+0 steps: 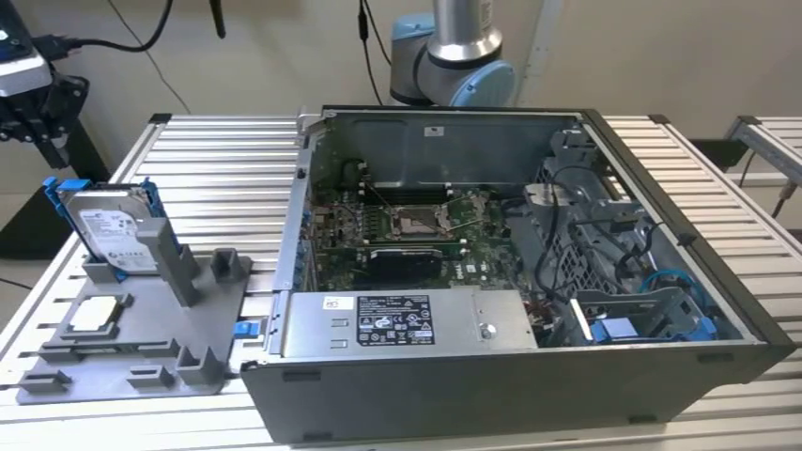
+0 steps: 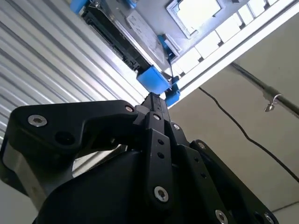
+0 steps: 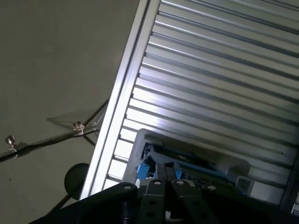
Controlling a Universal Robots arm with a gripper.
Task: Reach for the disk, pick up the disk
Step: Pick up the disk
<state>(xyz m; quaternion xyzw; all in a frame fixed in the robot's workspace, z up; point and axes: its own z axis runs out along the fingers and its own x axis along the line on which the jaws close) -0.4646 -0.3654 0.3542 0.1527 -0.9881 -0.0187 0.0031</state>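
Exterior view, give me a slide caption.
Disk standing upright in a grey fixture beside the open computer case on a slatted table.

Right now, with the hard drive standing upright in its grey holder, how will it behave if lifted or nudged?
The hard drive looks like rigid metal, so probably stiff and heavy for its size. Standing on edge in the grey holder, it might tip if pushed sideways. Its blue plastic bracket may flex slightly.

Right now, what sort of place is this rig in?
Probably a lab bench for computer disassembly: a ribbed aluminium table, an open dark grey desktop computer case, and a grey plastic fixture holding the blue-framed silver disk on edge.
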